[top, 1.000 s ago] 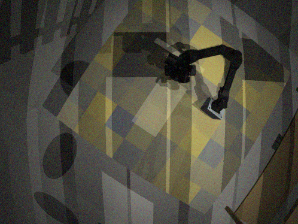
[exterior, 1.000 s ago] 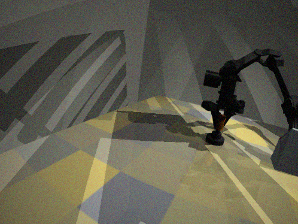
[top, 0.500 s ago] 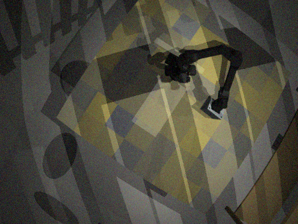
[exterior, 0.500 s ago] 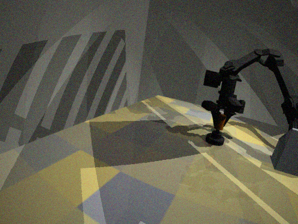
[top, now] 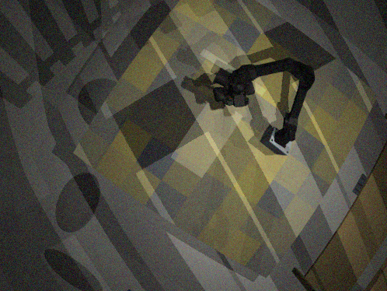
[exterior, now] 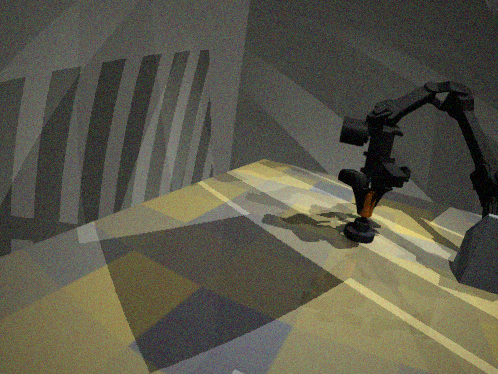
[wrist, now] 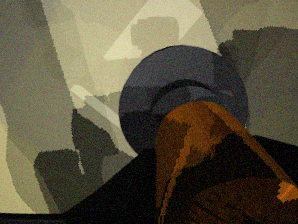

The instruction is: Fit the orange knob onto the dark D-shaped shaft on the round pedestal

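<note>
The orange knob is between the fingers of my gripper, which is shut on it, pointing down. In the exterior view the knob's lower end is just above the raised middle of the dark round pedestal, with a short dark part between them. In the wrist view the knob covers the near part of the pedestal's raised middle. The shaft cannot be made out, nor whether its tip is inside the hole; both flat sides are hidden. In the top view the arm hides knob and pedestal.
The arm reaches over from its base. The table top carries a patchwork of coloured patches, bright stripes and dark shadows. Its edge runs beyond the pedestal in the exterior view. No other loose object is visible near the pedestal.
</note>
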Action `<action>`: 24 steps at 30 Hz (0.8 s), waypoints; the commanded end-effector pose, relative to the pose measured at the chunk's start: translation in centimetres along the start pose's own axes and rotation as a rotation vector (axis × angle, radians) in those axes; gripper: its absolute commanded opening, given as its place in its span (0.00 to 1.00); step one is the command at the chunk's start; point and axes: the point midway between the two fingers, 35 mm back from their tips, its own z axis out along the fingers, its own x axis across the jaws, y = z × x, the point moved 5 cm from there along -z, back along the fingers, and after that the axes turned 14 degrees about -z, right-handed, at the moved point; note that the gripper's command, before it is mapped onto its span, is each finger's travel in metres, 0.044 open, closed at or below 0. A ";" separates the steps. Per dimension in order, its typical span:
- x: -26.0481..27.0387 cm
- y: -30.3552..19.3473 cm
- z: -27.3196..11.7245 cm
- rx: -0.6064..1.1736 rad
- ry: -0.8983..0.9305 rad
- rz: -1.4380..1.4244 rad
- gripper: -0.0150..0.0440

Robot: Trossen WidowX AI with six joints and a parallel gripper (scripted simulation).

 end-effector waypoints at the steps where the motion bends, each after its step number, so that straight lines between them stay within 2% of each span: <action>1: 0.1 0.1 0.0 0.004 0.003 -0.007 0.25; 17: 0.1 0.0 -0.2 0.004 0.003 -0.015 0.25; 24: 0.0 -0.2 -0.2 0.003 0.004 -0.216 0.25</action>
